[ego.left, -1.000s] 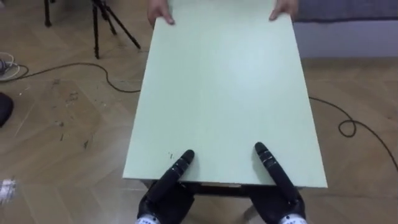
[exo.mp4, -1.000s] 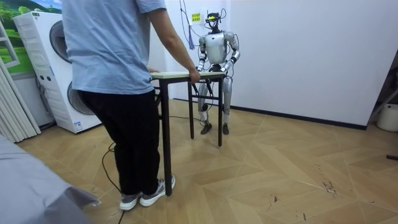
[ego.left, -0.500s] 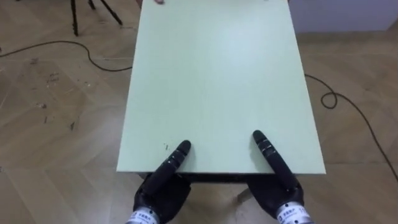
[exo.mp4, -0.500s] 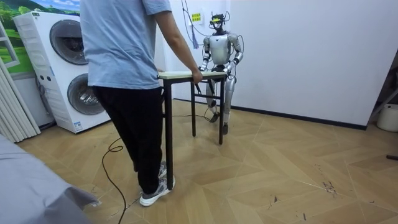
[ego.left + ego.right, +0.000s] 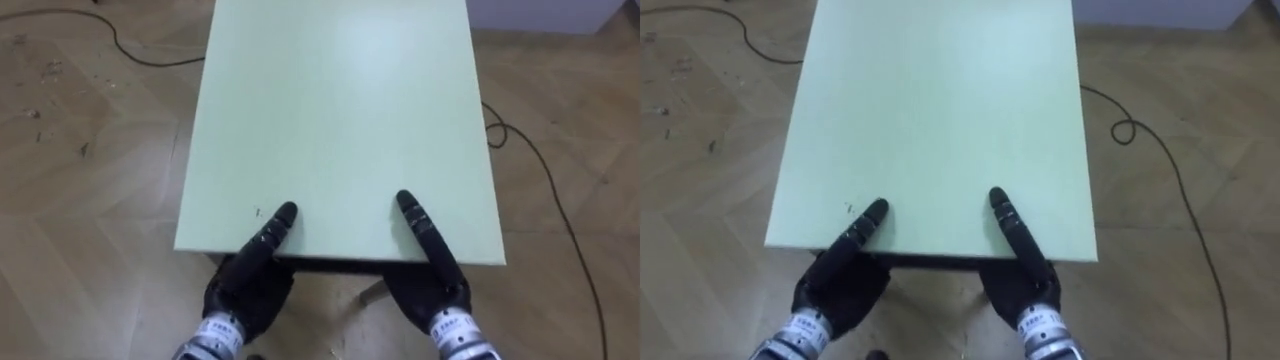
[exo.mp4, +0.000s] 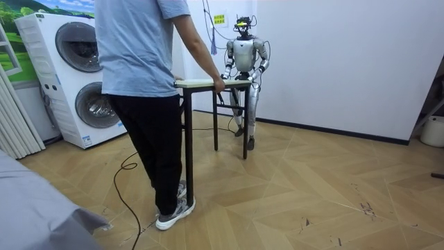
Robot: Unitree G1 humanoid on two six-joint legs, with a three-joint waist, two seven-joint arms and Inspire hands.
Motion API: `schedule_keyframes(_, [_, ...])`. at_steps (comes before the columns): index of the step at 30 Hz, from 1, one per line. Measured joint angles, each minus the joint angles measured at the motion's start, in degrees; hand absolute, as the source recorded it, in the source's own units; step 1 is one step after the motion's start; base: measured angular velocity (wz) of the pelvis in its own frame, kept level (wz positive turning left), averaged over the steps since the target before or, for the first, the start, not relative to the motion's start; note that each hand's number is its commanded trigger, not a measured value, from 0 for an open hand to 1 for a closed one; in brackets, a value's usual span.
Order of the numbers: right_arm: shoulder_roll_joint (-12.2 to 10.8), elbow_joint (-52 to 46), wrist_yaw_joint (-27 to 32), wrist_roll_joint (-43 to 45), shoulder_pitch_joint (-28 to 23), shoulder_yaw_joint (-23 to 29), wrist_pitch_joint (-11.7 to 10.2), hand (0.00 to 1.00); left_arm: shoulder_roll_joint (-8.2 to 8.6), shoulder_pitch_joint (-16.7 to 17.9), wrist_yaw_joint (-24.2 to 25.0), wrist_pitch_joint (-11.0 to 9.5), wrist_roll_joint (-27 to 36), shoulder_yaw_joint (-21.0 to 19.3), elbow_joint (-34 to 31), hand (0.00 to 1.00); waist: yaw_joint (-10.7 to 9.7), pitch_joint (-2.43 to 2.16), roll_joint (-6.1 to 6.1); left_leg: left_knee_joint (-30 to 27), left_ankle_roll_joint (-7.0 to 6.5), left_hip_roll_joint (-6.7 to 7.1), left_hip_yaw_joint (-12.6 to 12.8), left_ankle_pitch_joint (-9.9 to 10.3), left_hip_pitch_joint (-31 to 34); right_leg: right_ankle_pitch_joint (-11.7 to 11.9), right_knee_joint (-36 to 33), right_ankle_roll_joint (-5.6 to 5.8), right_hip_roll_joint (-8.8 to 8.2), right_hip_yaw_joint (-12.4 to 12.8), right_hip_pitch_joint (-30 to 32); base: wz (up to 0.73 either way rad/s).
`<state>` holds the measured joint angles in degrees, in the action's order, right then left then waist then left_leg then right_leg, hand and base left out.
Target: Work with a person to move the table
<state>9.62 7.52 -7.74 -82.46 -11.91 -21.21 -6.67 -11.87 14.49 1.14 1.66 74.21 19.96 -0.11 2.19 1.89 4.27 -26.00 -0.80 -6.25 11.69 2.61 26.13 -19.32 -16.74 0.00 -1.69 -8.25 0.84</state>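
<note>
Table carry, robot at near end
Table [image 5: 340,110] sits between robot and person [image 6: 139,69], who holds the far end. Left hand [image 5: 247,288] and right hand [image 5: 430,288] at near edge, thumbs flat on top, rest underneath: grip can't be told.

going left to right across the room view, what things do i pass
stacked washing machines → person holding one end of the table → table → white container at the far right edge
</note>
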Motion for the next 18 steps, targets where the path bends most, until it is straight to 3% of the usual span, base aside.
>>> schedule_keyframes(2, [-0.06,0.06,0.53,-0.09,-0.31,-0.08,-0.25,1.00,-0.06,-0.19,-0.83,0.04,-0.15,0.58,0.09,1.00,1.23,0.01,-0.96,5.83,1.45,0.10,-1.47,-4.17,-2.52,1.75,0.52,-1.78,1.03,-1.22,-0.07,0.00])
schedule_keyframes(3, [-0.09,-0.04,0.65,-0.15,-0.23,-0.08,-0.29,1.00,-0.05,-0.39,-0.95,-0.14,-0.11,0.47,0.07,1.00,1.62,-0.19,-1.27,10.81,3.00,0.42,-2.62,-7.77,-3.97,2.82,1.86,-2.50,1.25,-2.80,0.30,-0.10])
schedule_keyframes(4, [0.24,-0.20,0.81,-0.20,0.26,-0.10,-0.23,1.00,0.60,-0.42,-0.95,-0.44,0.02,0.42,0.21,1.00,1.81,-0.17,-2.27,9.51,3.27,-0.18,-3.12,-6.80,-3.74,3.16,2.25,-3.24,0.92,-5.48,0.96,-0.11])
schedule_keyframes(5, [0.33,-0.18,0.90,-0.10,0.39,-0.20,-0.14,1.00,0.97,-0.11,-0.95,-0.54,0.06,0.34,0.33,1.00,1.80,-0.31,-2.96,5.62,2.91,-0.43,-3.00,-3.74,-3.32,3.28,1.90,-3.45,1.02,-6.93,1.20,-0.21])
schedule_keyframes(6, [0.73,-0.19,1.43,0.21,0.39,-0.57,0.16,1.00,1.14,0.69,-0.95,-0.53,0.18,0.30,0.45,1.00,2.04,-0.60,-3.66,-3.54,2.72,-1.08,-2.26,2.78,-3.41,3.60,1.54,-4.01,1.00,-9.85,1.15,-0.30])
schedule_keyframes(7, [1.29,-0.28,1.98,0.11,0.52,-0.95,0.46,1.00,1.29,1.33,-0.95,-0.52,0.72,0.32,0.45,1.00,2.58,-0.74,-4.02,-11.37,3.02,-1.68,-2.47,6.88,-4.16,3.89,0.96,-4.53,1.21,-12.46,1.04,-0.36])
schedule_keyframes(9, [1.83,-0.28,2.41,0.22,0.51,-1.28,0.61,1.00,1.86,2.41,-0.95,-0.28,0.60,0.02,0.50,1.00,2.78,-0.71,-5.01,-19.65,3.53,-3.09,-2.84,10.74,-6.92,4.10,1.17,-4.91,2.29,-14.59,-0.21,-0.17])
schedule_keyframes(10, [2.04,-0.30,2.63,0.53,0.08,-1.39,0.63,1.00,1.91,3.14,-0.94,0.04,0.46,-0.15,0.49,1.00,2.37,-0.72,-5.46,-22.32,3.65,-3.89,-2.90,12.12,-9.58,4.14,1.14,-4.98,2.87,-16.40,-0.77,0.09])
schedule_keyframes(12, [2.04,-0.63,2.64,0.98,-0.97,-1.30,0.63,1.00,1.90,3.74,-0.91,0.54,0.13,-0.18,0.49,1.00,1.54,-0.67,-5.65,-23.70,3.67,-5.22,-2.78,12.82,-13.41,4.12,0.87,-5.01,3.46,-18.07,-1.20,0.30])
schedule_keyframes(14, [2.08,-1.35,2.79,1.92,-1.63,-0.83,0.47,1.00,2.32,3.75,-0.91,0.93,-0.05,-0.16,0.48,1.00,1.23,-0.14,-6.54,-22.67,4.39,-6.33,-2.20,13.87,-16.24,4.07,-0.64,-5.09,3.54,-18.50,-0.65,0.18])
schedule_keyframes(15, [2.10,-1.35,2.93,2.39,-1.68,-0.76,0.49,1.00,2.23,3.88,-0.97,1.08,-0.06,-0.16,0.52,1.00,1.45,0.16,-7.02,-19.97,4.75,-6.01,-1.13,14.34,-17.09,4.08,-2.67,-5.11,3.20,-17.81,0.08,0.00])
schedule_keyframes(16, [2.10,-1.66,3.21,2.82,-2.08,-0.90,0.46,1.00,1.63,4.06,-0.99,1.31,-0.12,-0.14,0.51,1.00,1.44,0.01,-6.80,-15.40,5.08,-3.96,-0.99,14.07,-18.74,4.72,-4.09,-6.20,2.83,-15.13,1.28,0.10])
schedule_keyframes(17, [2.24,-2.06,3.34,2.89,-2.43,-0.88,0.33,1.00,1.51,3.96,-1.00,1.53,-0.12,-0.08,0.51,1.00,1.13,-0.15,-6.83,-12.64,5.36,-2.79,-1.21,13.89,-19.52,5.16,-4.27,-6.86,2.85,-13.30,2.21,0.33])
schedule_keyframes(18, [2.60,-3.17,3.39,2.88,-3.41,-0.69,-0.22,1.00,1.41,3.87,-1.01,1.64,-0.09,0.36,0.20,1.00,0.98,-1.27,-6.95,-6.66,5.64,-1.22,-2.69,13.72,-20.63,6.20,-2.10,-7.61,4.02,-9.05,5.00,0.33])
